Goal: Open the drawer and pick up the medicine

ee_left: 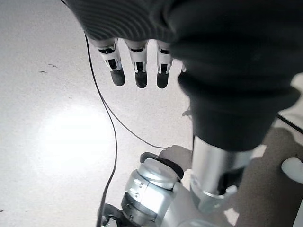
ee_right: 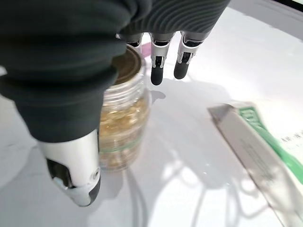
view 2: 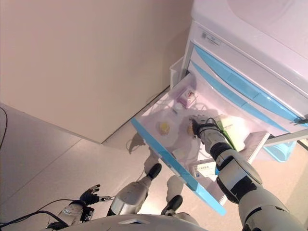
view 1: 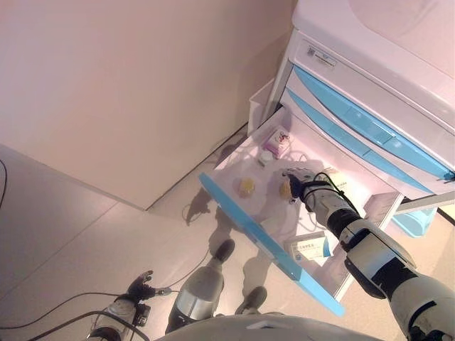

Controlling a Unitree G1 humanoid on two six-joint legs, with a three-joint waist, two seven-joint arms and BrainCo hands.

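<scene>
My right hand hung spread, holding nothing, over the clear pill jar standing in the open drawer. Closing off-centre could have tipped it over, I judged.

Head stereo downward; wrist cameras close along hands.

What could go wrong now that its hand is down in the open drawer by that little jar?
The right hand is open over the jar of yellow capsules, thumb beside it and fingers past it, so closing off-centre might tip the upright jar over. The green-and-white box lies close by and could get nudged. The drawer stands far out, so the arm pressing down might strain it. The left hand hangs idle.
</scene>
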